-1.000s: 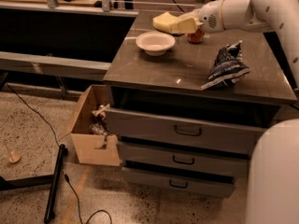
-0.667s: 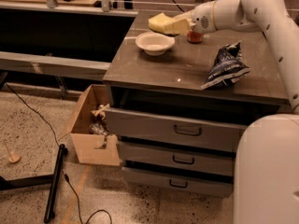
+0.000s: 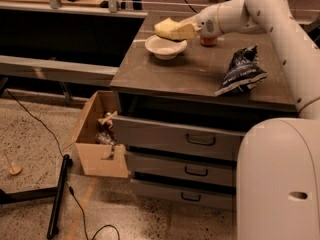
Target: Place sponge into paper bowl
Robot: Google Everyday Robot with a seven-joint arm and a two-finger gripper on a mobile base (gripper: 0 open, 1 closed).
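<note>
The white paper bowl (image 3: 165, 47) stands on the dark cabinet top near its back left. My gripper (image 3: 175, 32) reaches in from the right and hovers just above the bowl. It is opening to let go of the pale yellow sponge (image 3: 163, 27), which sticks out to the left over the bowl's rim. The sponge is still in the air and is not touching the bowl.
An orange-red soda can (image 3: 208, 40) stands behind my wrist, partly hidden. A dark blue and white snack bag (image 3: 242, 70) lies at the right of the cabinet top (image 3: 180, 76). An open cardboard box (image 3: 97, 136) sits on the floor at the left, beside the drawers (image 3: 200, 140).
My gripper has moved left with the sponge, from beside the can to a spot over the bowl. Bowl, can and bag have not moved.
</note>
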